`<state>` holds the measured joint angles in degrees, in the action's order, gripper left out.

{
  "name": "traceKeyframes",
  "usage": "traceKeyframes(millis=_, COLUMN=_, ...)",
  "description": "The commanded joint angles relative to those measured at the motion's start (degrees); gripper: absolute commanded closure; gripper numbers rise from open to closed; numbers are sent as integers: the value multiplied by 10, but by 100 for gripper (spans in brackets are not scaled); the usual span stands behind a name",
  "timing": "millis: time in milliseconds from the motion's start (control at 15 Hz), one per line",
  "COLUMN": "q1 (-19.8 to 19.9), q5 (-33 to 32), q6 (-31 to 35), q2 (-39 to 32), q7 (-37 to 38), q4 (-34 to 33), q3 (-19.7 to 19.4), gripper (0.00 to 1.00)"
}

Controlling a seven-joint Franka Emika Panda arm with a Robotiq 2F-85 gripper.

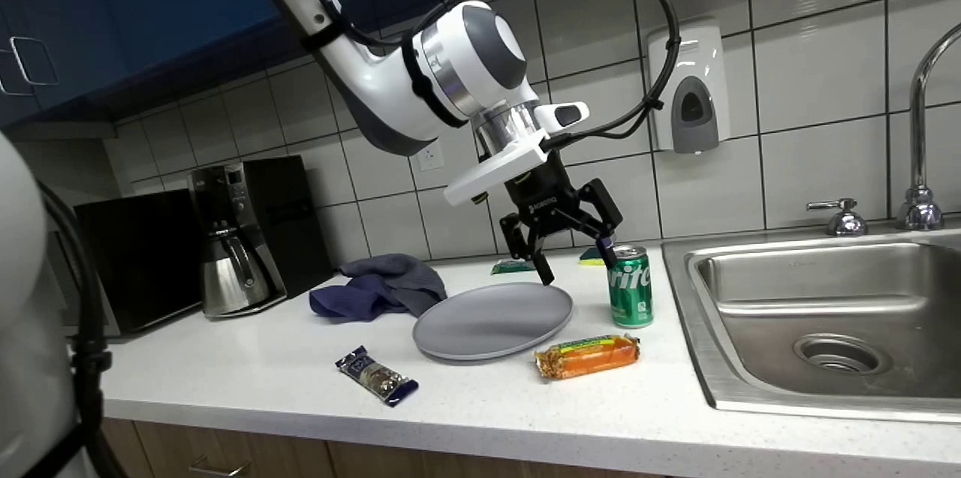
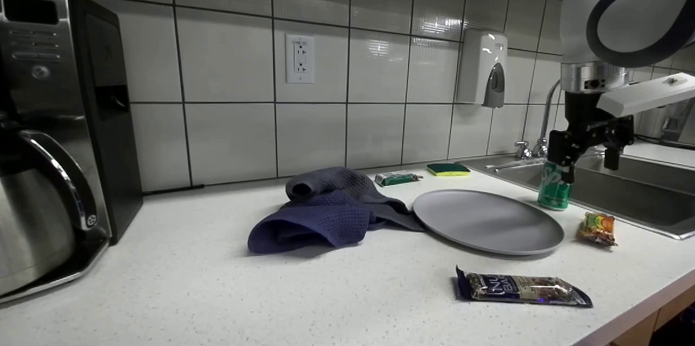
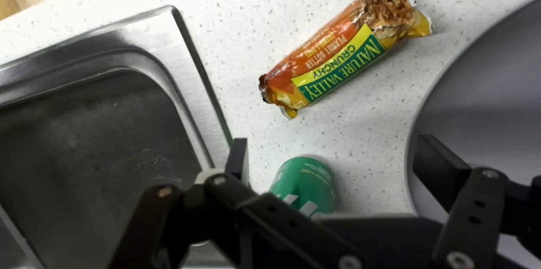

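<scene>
Gripper [image 1: 576, 266]: jaws spread wide, nil held. Soda can [image 1: 631, 294]: upright, btwn. plate [image 1: 492, 320] & sink [image 1: 697, 313]. Risk: soda can may tip twd. sink if off-ctr. descent clips its rim.

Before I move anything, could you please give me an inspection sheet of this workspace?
Surface: pale speckled countertop, with a steel sink set into it.
Things at hand: a Sprite can, upright, nearest the gripper; a grey plate, lying flat; a Nature Valley bar, between plate and sink in the wrist view.
Clutter: a dark nut bar, a green packet, a sponge, blue and grey cloth.
Gripper: open, holding nothing; whether it touches the can cannot be told.
Cables: a black cable loops out from the arm, high above the countertop.
Surroundings: tiled wall, coffee maker, soap dispenser, faucet.
</scene>
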<state>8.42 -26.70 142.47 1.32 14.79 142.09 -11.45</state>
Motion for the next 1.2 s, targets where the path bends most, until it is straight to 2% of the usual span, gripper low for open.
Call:
traceKeyframes(millis=0, q1=8, q5=40, q6=10, q2=9, q7=-15, q4=21, q3=5, gripper=0)
traceKeyframes(millis=200, q1=9, q5=102, q6=28, q2=17, q7=-35, q4=36, q3=3, gripper=0)
traceKeyframes(millis=333, q1=12, q5=122, q6=49, q2=21, q7=-33, q4=44, q3=1, gripper=0)
traceKeyframes(millis=867, q1=27, q5=136, q6=97, q2=20, q7=11, q4=83, q3=-9, gripper=0)
traceKeyframes(millis=1133, q1=32, q5=167, q6=122, q2=16, q7=23, q4=100, q3=-12, gripper=0)
